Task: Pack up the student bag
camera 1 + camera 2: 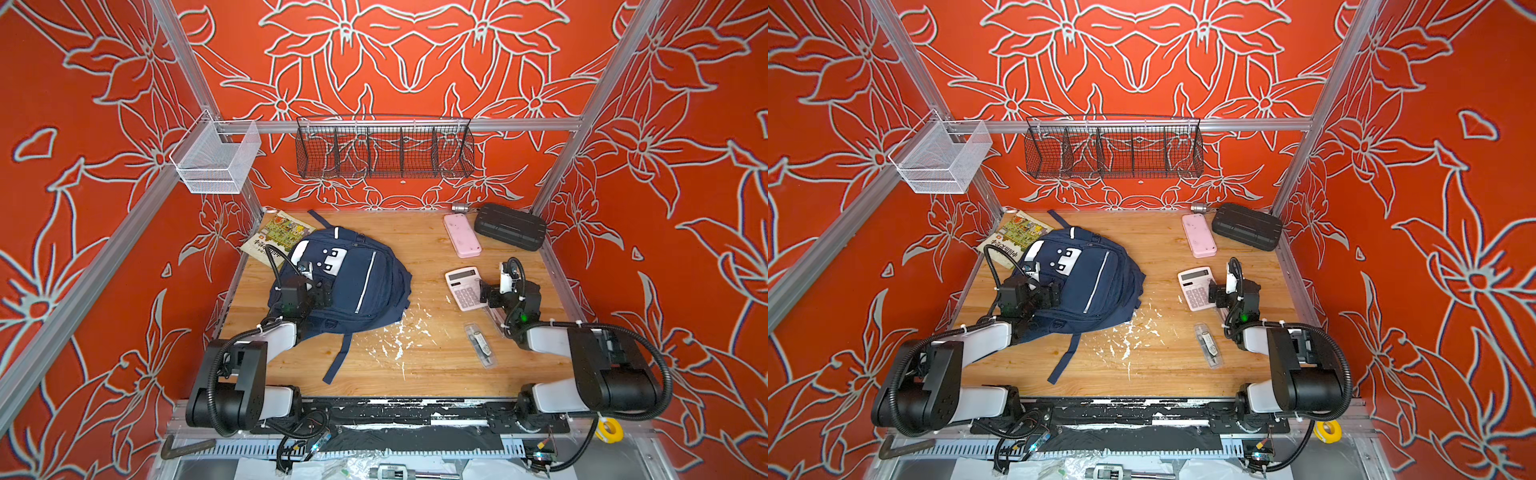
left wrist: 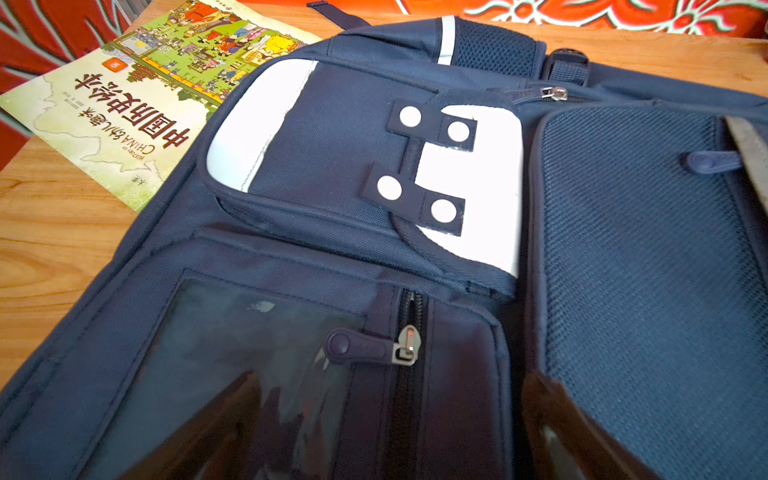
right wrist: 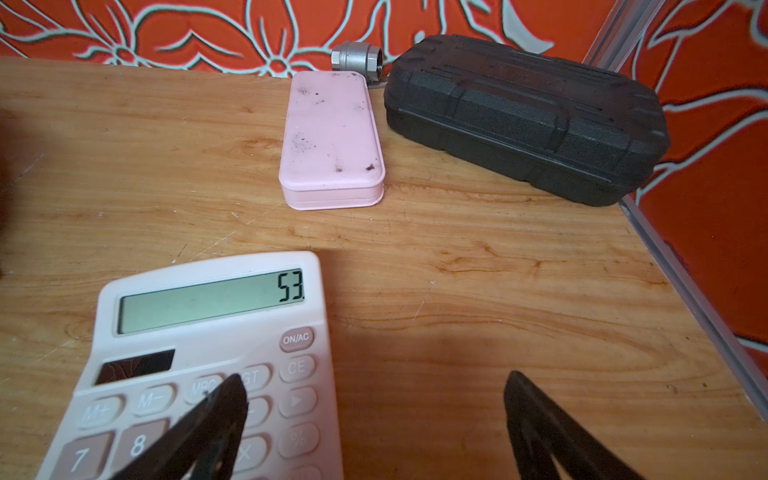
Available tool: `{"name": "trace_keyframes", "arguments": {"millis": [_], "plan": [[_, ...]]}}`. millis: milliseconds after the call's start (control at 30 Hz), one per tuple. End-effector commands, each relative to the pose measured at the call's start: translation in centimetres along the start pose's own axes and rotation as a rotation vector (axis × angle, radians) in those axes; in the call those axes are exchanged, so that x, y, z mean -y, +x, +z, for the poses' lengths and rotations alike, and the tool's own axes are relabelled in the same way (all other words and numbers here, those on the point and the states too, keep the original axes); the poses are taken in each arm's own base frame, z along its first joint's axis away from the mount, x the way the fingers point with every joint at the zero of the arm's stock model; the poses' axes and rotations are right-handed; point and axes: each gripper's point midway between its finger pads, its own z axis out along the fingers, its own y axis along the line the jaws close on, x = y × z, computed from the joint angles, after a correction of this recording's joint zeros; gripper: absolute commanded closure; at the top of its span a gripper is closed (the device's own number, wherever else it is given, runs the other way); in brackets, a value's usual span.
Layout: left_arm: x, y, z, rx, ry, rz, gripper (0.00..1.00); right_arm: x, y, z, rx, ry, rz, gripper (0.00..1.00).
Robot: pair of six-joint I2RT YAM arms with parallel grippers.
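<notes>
Wooden tabletop [image 1: 436,249] walled in red floral print carries the student bag [image 1: 353,282], lying front up beneath the left gripper [image 2: 388,376]. The gripper's jaws stand wide apart over the bag's lower front pocket, holding nothing. Whether they touch the cloth I cannot tell. The bag looks flat and slack, so I judge it light and limp: woven fabric that should give good friction, but it will sag and fold if lifted by one spot. The rubbery zipper pull [image 2: 353,347] is the likeliest hold for opening that pocket, and the dangling strap [image 1: 338,357] would serve for dragging. An illustrated history book [image 1: 278,237] meets the bag's far corner. Well apart from the bag, the right gripper [image 3: 376,376] hangs spread and empty over a pink calculator [image 1: 463,286].
</notes>
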Motion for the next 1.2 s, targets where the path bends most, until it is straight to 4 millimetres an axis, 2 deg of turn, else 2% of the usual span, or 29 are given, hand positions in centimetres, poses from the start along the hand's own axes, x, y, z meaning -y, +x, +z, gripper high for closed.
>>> {"name": "trace_keyframes", "arguments": {"millis": [0, 367, 433, 500, 533, 600, 667, 700, 733, 767, 800, 900, 967, 1067, 1167], "plan": [[0.0, -0.5, 0.0, 0.01, 0.004, 0.003, 0.03, -0.2, -0.7, 0.1, 0.012, -0.012, 0.011, 0.03], [0.0, -0.5, 0.0, 0.011, 0.002, 0.003, 0.03, -0.2, -0.7, 0.0, 0.015, -0.011, 0.012, 0.03], [-0.7, -0.8, -0.2, 0.017, -0.038, -0.016, 0.03, 0.6, -1.1, -0.2, 0.033, 0.032, 0.031, 0.04], [-2.4, -2.4, -0.7, -0.008, -0.146, -0.068, 0.03, 1.4, -2.1, -0.8, 0.036, 0.074, 0.047, 0.05], [-2.9, -3.1, -1.2, -0.037, -0.178, -0.079, 0.03, 1.1, -2.7, -1.2, 0.025, 0.059, 0.038, 0.06], [-2.5, -5.8, -2.0, -0.083, -0.172, -0.117, 0.03, -0.1, -5.0, -2.1, 0.009, -0.01, 0.016, 0.08], [-1.0, -6.8, -3.1, -0.18, -0.118, -0.227, 0.02, -1.2, -7.0, -3.0, -0.029, -0.075, 0.071, 0.1], [-0.1, -6.8, -3.8, -0.244, -0.104, -0.298, 0.0, -2.4, -7.9, -3.3, -0.069, -0.134, 0.136, 0.12], [0.7, -6.5, -4.3, -0.298, -0.1, -0.345, 0.01, -3.8, -8.6, -3.6, -0.109, -0.204, 0.182, 0.19], [1.3, -6.2, -4.8, -0.345, -0.12, -0.385, 0.04, -6.1, -9.3, -3.8, -0.154, -0.291, 0.217, 0.27], [2.0, -5.8, -5.2, -0.388, -0.149, -0.425, 0.04, -8.1, -9.8, -3.8, -0.186, -0.337, 0.216, 0.29], [5.0, -4.6, -5.3, -0.501, -0.124, -0.601, 0.05, -15.2, -10.5, -3.6, -0.224, -0.458, 0.125, 0.29], [6.8, -3.7, -5.0, -0.564, -0.11, -0.749, 0.05, -19.2, -10.7, -2.8, -0.279, -0.558, 0.152, 0.28], [8.9, -2.4, -4.8, -0.636, -0.099, -0.897, 0.05, -23.4, -10.6, -0.7, -0.369, -0.645, 0.219, 0.29], [9.2, -1.4, -5.4, -0.656, -0.128, -0.945, 0.05, -26.2, -9.1, 1.7, -0.461, -0.651, 0.186, 0.29]]}}
